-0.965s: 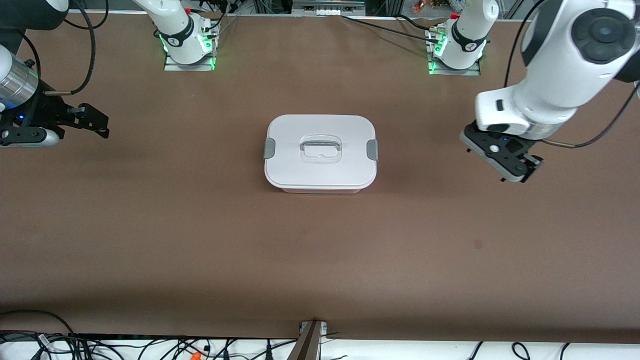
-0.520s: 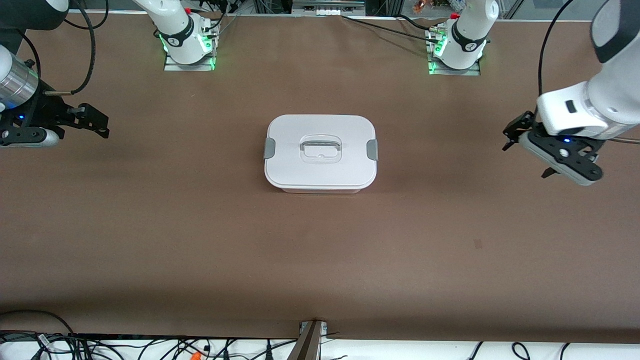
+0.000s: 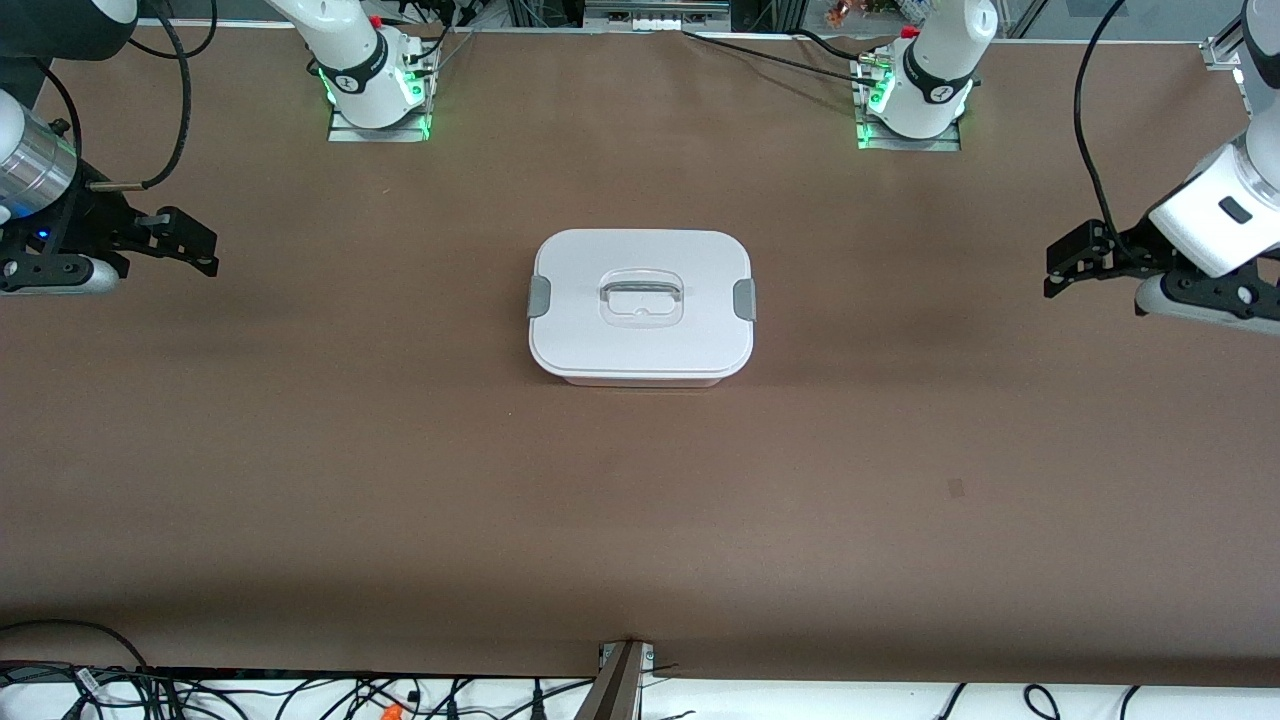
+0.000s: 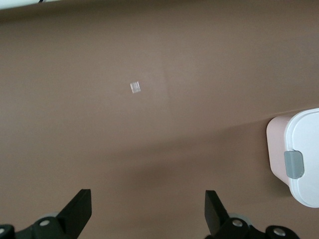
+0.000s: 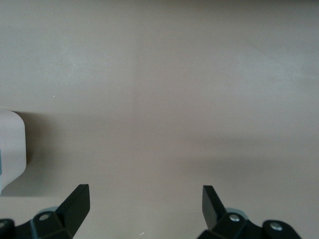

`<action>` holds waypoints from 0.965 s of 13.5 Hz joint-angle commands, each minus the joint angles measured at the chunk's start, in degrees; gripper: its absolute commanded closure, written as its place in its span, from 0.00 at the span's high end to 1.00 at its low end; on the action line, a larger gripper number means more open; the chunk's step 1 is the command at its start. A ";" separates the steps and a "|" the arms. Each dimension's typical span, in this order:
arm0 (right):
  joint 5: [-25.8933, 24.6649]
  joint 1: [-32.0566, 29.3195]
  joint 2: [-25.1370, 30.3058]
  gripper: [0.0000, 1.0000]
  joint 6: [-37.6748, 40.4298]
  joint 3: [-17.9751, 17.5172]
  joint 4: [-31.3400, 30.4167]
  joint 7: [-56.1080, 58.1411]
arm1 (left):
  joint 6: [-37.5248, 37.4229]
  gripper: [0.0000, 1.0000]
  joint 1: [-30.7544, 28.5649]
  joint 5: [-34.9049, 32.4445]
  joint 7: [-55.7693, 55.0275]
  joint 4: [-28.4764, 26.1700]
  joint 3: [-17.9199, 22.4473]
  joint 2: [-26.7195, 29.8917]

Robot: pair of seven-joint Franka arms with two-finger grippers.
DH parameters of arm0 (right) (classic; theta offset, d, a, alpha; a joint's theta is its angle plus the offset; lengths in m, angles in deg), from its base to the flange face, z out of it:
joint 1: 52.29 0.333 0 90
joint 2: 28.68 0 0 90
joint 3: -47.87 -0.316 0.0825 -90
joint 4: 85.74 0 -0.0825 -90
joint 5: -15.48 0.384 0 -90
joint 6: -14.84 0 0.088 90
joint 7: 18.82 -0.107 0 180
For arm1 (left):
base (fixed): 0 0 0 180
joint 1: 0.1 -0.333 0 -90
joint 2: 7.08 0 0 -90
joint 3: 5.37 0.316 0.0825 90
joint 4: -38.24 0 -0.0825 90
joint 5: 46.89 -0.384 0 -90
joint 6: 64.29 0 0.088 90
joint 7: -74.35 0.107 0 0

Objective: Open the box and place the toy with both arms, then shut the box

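Brown table point(image 3: 640, 500) spanning the whole front view, bare apart from one container at its centre. Left arm point(image 3: 1215, 205) at its own end of the table, now drawn outward: a second ago its wrist hung much closer to the box, and it has since swung away toward the table's edge. Right arm point(image 3: 30, 150) waiting at its own end, unmoved over the same interval. Box point(image 3: 640, 305) resting on the table midway between the two arms, white lid point(image 3: 640, 250) seated flat on the pale pink tub. Left gripper point(image 3: 1075, 262) over bare table well apart from the box, jaws spread wide and empty; the left wrist view shows both fingers point(image 4: 79, 209) with only tabletop between them. Right gripper point(image 3: 190, 245) likewise spread wide, holding nothing, over bare table. Recessed handle point(image 3: 641, 297) at the lid's centre. Grey clips point(image 3: 744, 299), one on each short side, both lying flat against the lid. No toy appears in any view. Judgement: the lid is shut and both arms have withdrawn, so the sequence appears finished, with the toy presumably inside.
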 commanded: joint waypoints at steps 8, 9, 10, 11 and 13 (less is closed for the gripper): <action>0.30 -0.43 -0.03 1.00 0.57 -0.24 0.48 0.30 | 4.79 1.00 3.23 -0.58 -9.14 -11.04 4.23 7.80; 0.30 -0.43 -0.03 1.00 0.48 -0.24 0.48 0.30 | 4.88 1.00 3.32 -0.50 -9.41 -10.86 4.50 7.63; 0.30 -0.35 0.05 1.00 0.39 -0.24 0.48 0.30 | 4.88 1.00 3.32 -0.59 -9.16 -10.78 4.94 7.45; 0.21 -0.35 0.05 1.00 0.39 -0.24 0.48 0.39 | 4.88 1.00 3.32 -0.59 -8.98 -10.78 4.94 7.36; 0.30 -0.35 0.05 1.00 0.83 -0.24 0.39 0.30 | 4.53 1.00 3.24 -0.59 -8.98 -10.51 4.94 6.57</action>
